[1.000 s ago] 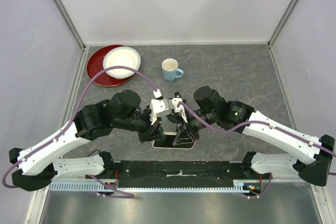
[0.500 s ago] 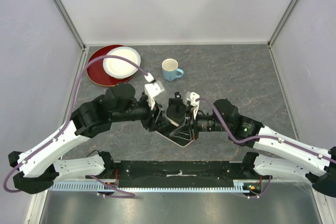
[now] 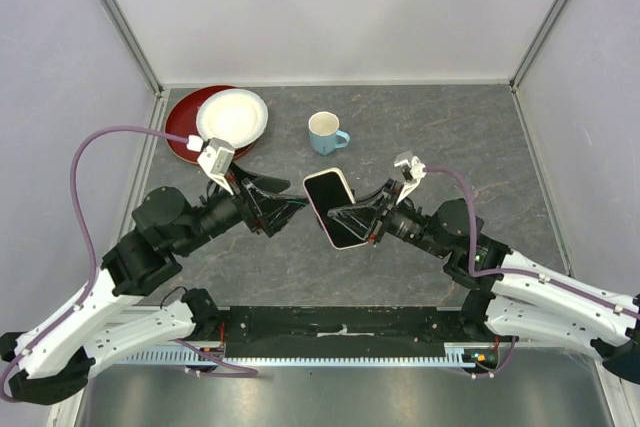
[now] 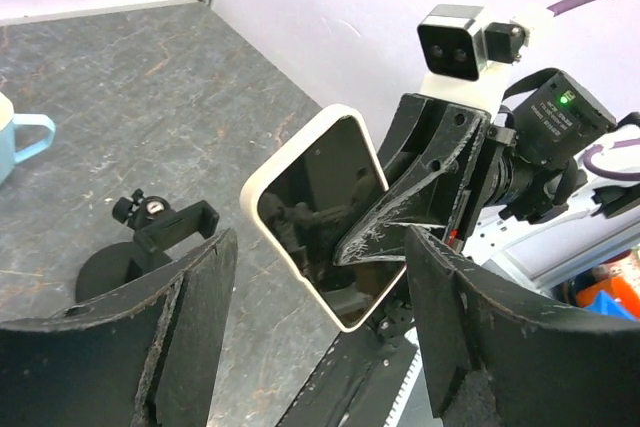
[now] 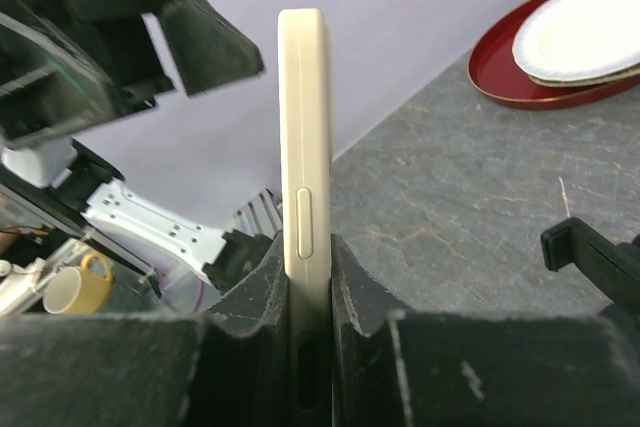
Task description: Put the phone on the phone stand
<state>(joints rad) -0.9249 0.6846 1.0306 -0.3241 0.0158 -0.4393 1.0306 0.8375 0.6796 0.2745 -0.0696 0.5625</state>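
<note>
top external: phone [image 3: 328, 209] is off the table, just on the near side of the mug [image 3: 326, 133], dark glossy face up and tilted. right gripper [image 3: 345, 222] is clamped on its near end. left gripper [image 3: 290, 215] sits near-left of the mug with jaws spread, not touching the phone. stacked plates [image 3: 225, 119] are well left of the mug. the phone stand can't be made out here; probably hidden under the phone.

left wrist: both fingers [image 4: 190, 317] are wide apart and hold nothing. the phone hangs beyond them, pale rim showing around the dark screen. phone stand [image 4: 165, 227] stands on the table [image 4: 150, 67], on the near side of the mug and unloaded.

right wrist: phone seen edge-on, upright, pinched across its two faces by the pads [image 5: 262, 292] at the low end only.

handling (judgement): stiff, thin and fairly light. the glass face is slick and breakable, and a hold this low leaves a long free end that could pivot. best taken across the faces or the long edges, leaving free the end that meets the holder.
</note>
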